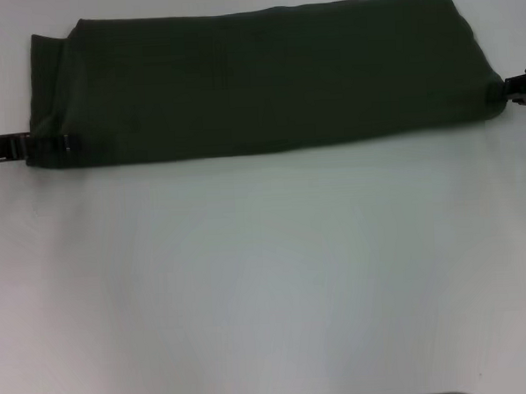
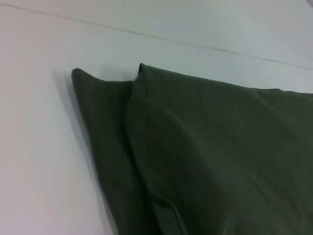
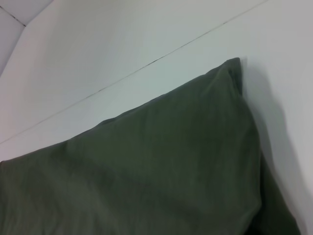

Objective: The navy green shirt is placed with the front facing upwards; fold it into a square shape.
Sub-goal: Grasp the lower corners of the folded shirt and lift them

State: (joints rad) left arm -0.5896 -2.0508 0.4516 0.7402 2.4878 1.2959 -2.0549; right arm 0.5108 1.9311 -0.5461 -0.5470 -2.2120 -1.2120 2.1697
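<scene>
- The navy green shirt [image 1: 257, 82], folded into a long band, lies across the far side of the white tabletop [image 1: 268, 285].
- The left gripper [image 1: 49, 148] is open at its near left corner; the right gripper [image 1: 515, 89] pinches its near right corner, fingers closed on cloth.
- Judgement: lift both ends level and evenly so the next fold lands square.

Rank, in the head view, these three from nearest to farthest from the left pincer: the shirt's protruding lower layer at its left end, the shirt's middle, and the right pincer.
1. Protruding lower layer of the navy green shirt: left end, just above the left pincer.
2. Shirt's middle: halfway across the table.
3. Right pincer: at the shirt's right end.
</scene>
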